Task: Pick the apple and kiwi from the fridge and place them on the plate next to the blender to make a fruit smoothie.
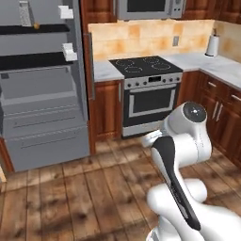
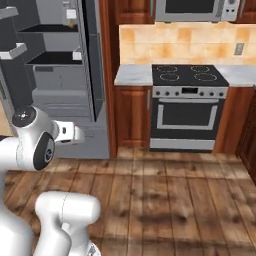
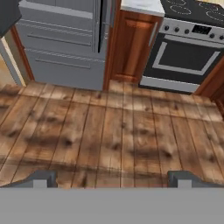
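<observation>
The fridge (image 1: 47,136) stands open at the left, a tall grey cabinet with black shelves and white door bins (image 1: 69,52). On its top black shelf lies the apple (image 1: 36,26), a tiny orange-yellow ball. The hand view looks down on the wooden floor in front of the fridge's (image 3: 65,43) lower drawers. My gripper (image 3: 113,180) is open wide with nothing between its fingertips (image 3: 41,179), well away from the shelves. The kiwi, the plate and the blender are out of view.
A black-topped stove (image 1: 148,89) with a steel oven door stands right of the fridge, between wooden cabinets (image 1: 107,108). A microwave (image 1: 148,7) hangs above it. A paper towel roll (image 1: 212,44) stands on the right counter (image 1: 226,68). Open wooden floor (image 1: 84,188) lies ahead.
</observation>
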